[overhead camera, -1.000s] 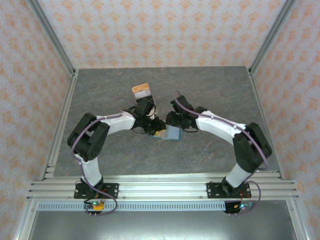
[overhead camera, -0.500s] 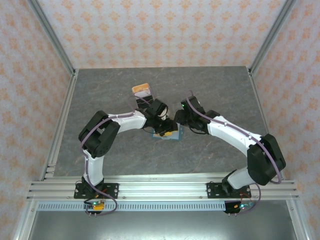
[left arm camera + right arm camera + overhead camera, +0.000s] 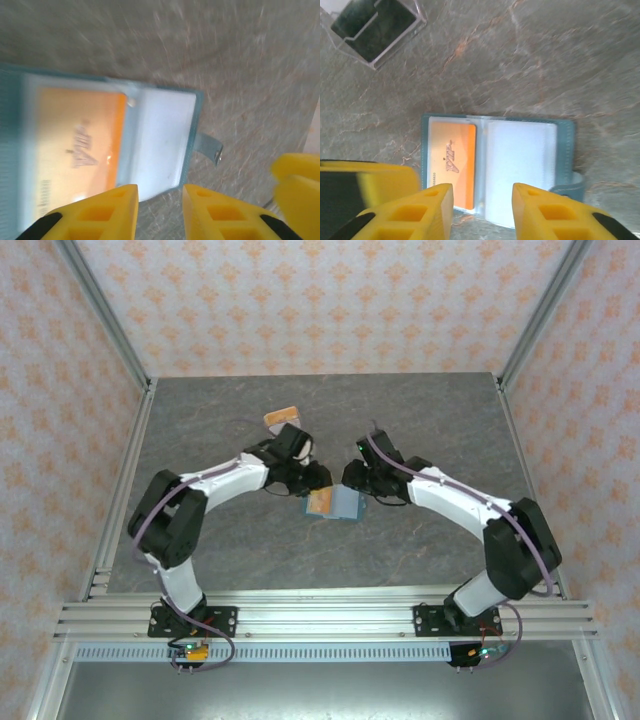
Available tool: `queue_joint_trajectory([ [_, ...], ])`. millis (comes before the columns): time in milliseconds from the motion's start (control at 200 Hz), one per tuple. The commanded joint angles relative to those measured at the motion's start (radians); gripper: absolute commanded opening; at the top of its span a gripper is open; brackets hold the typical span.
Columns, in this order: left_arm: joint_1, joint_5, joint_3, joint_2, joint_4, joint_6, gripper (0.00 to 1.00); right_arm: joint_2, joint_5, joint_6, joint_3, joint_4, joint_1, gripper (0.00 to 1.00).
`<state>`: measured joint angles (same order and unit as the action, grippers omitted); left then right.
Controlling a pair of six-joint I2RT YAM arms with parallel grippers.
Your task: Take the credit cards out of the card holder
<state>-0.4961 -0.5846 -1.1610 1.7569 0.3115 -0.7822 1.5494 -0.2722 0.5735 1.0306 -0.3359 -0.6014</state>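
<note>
The blue-grey card holder (image 3: 347, 504) lies open and flat on the table between both grippers. One orange credit card (image 3: 452, 164) sits in its left panel under a clear sleeve (image 3: 75, 145). The right panel (image 3: 521, 167) shows just a pale sleeve, and the side tab (image 3: 208, 147) sticks out past it. My left gripper (image 3: 160, 210) hovers at the holder's edge, its jaws a small gap apart with nothing between them. My right gripper (image 3: 482, 210) stands open just short of the holder's near edge, also empty.
Another tan-orange card (image 3: 283, 419) lies farther back on the table, behind the left wrist. A clear plastic stand (image 3: 377, 27) sits beyond the holder in the right wrist view. The enclosure's frame posts and patterned walls bound the grey table (image 3: 220, 540).
The left gripper has risen and its jaws have widened slightly. The right gripper's jaws have narrowed. The holder stays put.
</note>
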Motion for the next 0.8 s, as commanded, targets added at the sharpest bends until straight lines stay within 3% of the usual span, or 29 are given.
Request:
queue_joint_trajectory([
  [0,0.039,0.093,0.052,-0.041,0.072,0.018,0.27,0.059,-0.105,0.034,0.035,0.042,0.001,0.34],
  [320,0.047,0.120,0.051,0.014,0.044,-0.004,0.22,0.199,-0.134,0.183,0.045,0.125,-0.005,0.27],
  [796,0.025,0.142,-0.034,0.117,0.050,-0.001,0.15,0.281,-0.177,0.196,0.070,0.152,-0.015,0.21],
])
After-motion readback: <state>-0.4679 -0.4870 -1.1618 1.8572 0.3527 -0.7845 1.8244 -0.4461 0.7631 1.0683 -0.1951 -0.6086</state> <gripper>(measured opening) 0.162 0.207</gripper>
